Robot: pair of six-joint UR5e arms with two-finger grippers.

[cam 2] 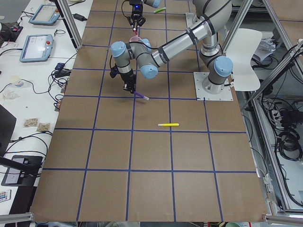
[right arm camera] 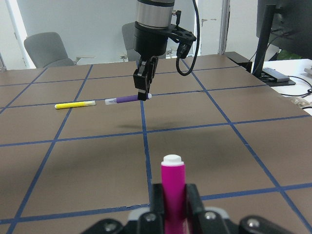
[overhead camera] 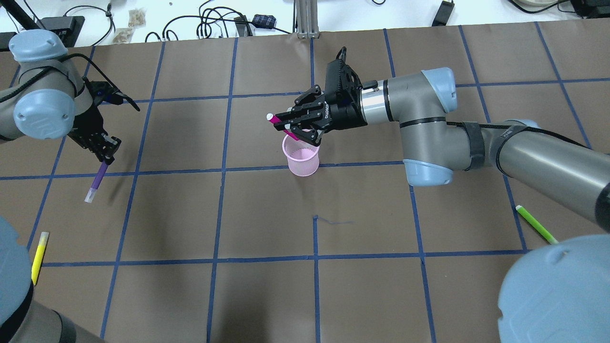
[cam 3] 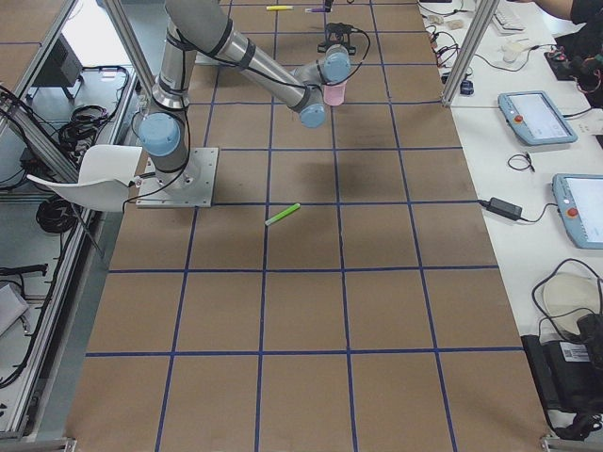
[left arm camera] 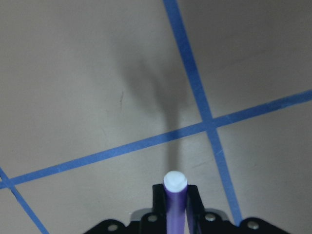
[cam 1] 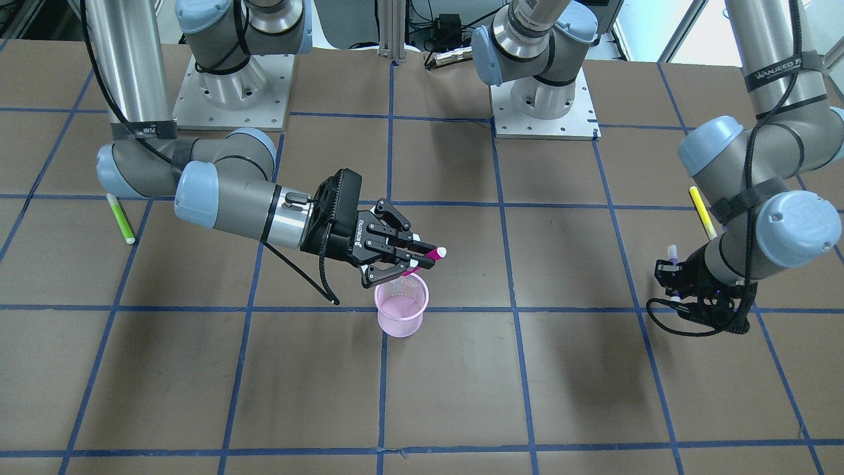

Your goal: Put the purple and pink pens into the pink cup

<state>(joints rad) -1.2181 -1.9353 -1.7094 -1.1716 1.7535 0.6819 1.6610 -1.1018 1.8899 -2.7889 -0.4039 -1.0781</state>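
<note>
The pink mesh cup (overhead camera: pixel 301 159) stands upright near the table's middle; it also shows in the front view (cam 1: pixel 401 310). My right gripper (overhead camera: pixel 289 126) is shut on the pink pen (overhead camera: pixel 278 123) and holds it tilted just above the cup's mouth, lower tip at the rim. The pen also shows in the front view (cam 1: pixel 432 254) and the right wrist view (right arm camera: pixel 172 190). My left gripper (overhead camera: pixel 106 155) is shut on the purple pen (overhead camera: pixel 96 181) and holds it above the table, far left of the cup. This pen shows in the left wrist view (left arm camera: pixel 174 204).
A yellow pen (overhead camera: pixel 39 250) lies at the left, near my left arm's base. A green pen (overhead camera: pixel 536 224) lies at the right, near my right arm's base. The table is brown with a blue tape grid.
</note>
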